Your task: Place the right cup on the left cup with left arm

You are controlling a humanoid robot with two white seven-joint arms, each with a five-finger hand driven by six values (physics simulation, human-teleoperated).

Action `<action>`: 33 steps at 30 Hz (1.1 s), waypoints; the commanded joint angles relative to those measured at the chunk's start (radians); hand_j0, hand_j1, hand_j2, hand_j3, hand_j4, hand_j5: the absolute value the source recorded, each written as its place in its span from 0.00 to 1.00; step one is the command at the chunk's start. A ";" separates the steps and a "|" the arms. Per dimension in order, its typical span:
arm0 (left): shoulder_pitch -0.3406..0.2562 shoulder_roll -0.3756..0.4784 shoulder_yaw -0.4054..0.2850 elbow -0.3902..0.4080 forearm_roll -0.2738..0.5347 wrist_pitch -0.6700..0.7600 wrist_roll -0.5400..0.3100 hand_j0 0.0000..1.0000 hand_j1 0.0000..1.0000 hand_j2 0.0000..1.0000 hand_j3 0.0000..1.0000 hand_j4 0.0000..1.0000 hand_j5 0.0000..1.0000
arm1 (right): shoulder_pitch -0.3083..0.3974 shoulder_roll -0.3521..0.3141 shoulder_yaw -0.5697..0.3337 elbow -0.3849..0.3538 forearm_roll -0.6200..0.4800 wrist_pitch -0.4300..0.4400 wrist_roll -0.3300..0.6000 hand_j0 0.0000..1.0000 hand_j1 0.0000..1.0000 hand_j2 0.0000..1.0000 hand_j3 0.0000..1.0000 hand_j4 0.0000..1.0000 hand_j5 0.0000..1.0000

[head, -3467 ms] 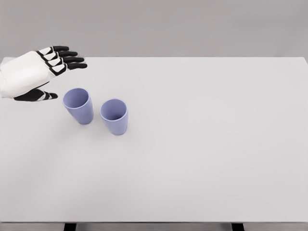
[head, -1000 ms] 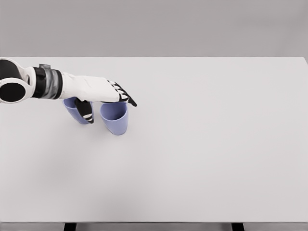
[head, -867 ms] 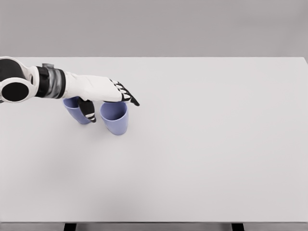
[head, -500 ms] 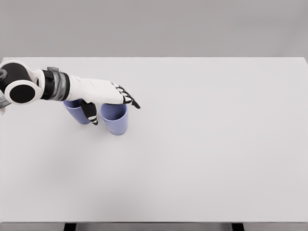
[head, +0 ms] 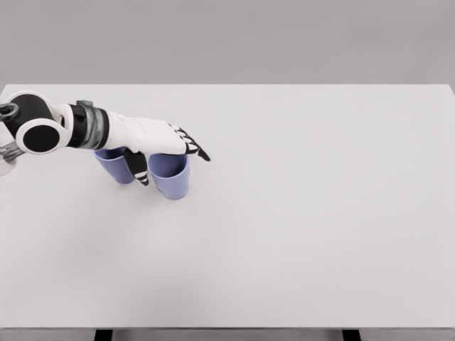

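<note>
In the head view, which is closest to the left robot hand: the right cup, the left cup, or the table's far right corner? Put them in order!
1. Right cup: right under the left robot hand, thumb beside it.
2. Left cup: just left, under the wrist.
3. Table's far right corner: way off at the upper right, clearly farthest.
The two cups are nearly too close to call.

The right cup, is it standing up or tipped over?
Standing up: the right cup sits base-down on the table, under the left hand.

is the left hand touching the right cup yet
Cannot tell. In the head view the left hand overlaps the right cup rim, thumb down beside it, but no contact or gap shows plainly.
</note>
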 commanded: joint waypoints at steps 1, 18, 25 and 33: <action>0.000 -0.005 0.001 0.002 0.001 0.000 0.000 1.00 1.00 1.00 1.00 1.00 1.00 | 0.000 0.000 0.000 0.000 0.000 0.000 0.000 1.00 1.00 1.00 1.00 1.00 1.00; 0.000 0.009 0.018 0.006 0.127 -0.007 0.000 1.00 1.00 1.00 1.00 1.00 1.00 | 0.000 0.000 0.000 0.000 0.000 0.001 0.000 1.00 1.00 1.00 1.00 1.00 1.00; 0.003 0.009 0.018 0.011 0.149 -0.006 0.000 1.00 1.00 1.00 1.00 1.00 1.00 | 0.000 0.000 0.000 0.000 0.000 0.000 0.000 1.00 1.00 1.00 1.00 1.00 1.00; 0.006 0.006 0.015 0.005 0.009 -0.004 0.000 1.00 1.00 1.00 1.00 1.00 1.00 | 0.000 0.000 0.000 0.000 0.000 0.001 0.000 1.00 1.00 1.00 1.00 1.00 1.00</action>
